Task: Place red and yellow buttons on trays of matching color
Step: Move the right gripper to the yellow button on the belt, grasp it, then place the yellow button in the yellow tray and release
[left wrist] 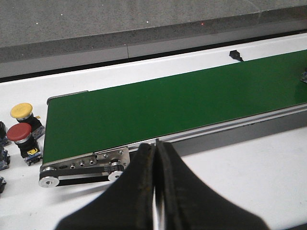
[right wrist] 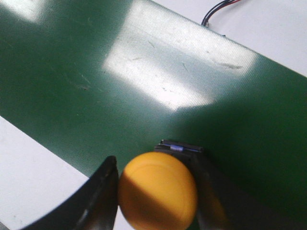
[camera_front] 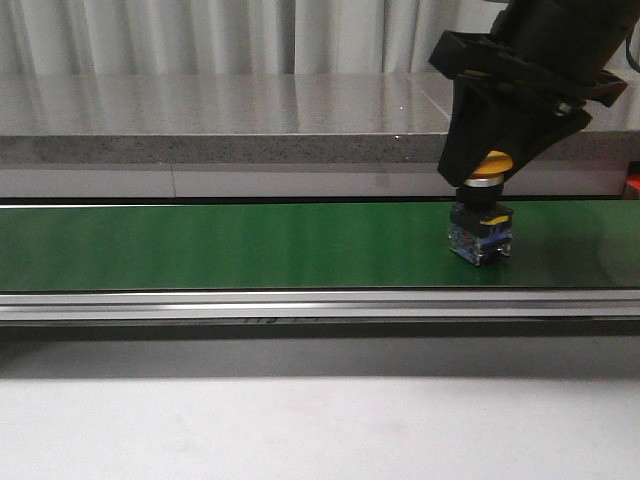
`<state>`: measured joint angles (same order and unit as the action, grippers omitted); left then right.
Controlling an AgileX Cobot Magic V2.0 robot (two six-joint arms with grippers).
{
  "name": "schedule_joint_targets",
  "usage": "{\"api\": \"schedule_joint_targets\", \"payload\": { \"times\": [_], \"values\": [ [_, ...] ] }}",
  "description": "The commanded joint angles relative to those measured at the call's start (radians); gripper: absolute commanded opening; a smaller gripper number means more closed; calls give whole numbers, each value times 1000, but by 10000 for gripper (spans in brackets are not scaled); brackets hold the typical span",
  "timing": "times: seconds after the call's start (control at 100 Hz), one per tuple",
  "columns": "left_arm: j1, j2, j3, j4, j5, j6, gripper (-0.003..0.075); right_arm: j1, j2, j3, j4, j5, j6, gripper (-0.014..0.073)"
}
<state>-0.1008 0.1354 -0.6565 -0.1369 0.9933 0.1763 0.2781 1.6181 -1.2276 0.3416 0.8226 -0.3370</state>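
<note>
The robot is at the pick-up step: its right hand (camera_front: 487, 178) is clamped around the cap of the yellow button (camera_front: 482, 214), which appears to stand upright on the green conveyor belt (camera_front: 230, 245), though contact is hard to judge. Next comes a straight lift and a carry to the yellow tray, which is out of view. The button has a domed yellow cap over a blue-and-black block; the left hand (left wrist: 154, 160) is clenched on nothing above the white counter (left wrist: 249, 167).

the right pincer (camera_front: 487, 172) covers most of the yellow button's cap (camera_front: 495, 160) in the front view. in the left wrist view, dark button bodies (left wrist: 2, 158) are cut off by the picture's edge, colours unreadable.
</note>
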Motion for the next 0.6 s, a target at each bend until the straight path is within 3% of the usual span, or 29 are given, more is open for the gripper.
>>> {"api": "schedule_joint_targets", "payload": {
  "times": [0.0, 0.28, 0.59],
  "values": [
    [-7, 16, -22, -21, -68, -10, -21, 1, -41, -34, 15, -34, -12, 183],
    [-7, 16, -22, -21, -68, -10, -21, -65, -151, 0, 16, -37, 20, 183],
    [-7, 16, -22, -21, -68, -10, -21, -367, -337, 135, 17, -106, 54, 183]
  ]
}}
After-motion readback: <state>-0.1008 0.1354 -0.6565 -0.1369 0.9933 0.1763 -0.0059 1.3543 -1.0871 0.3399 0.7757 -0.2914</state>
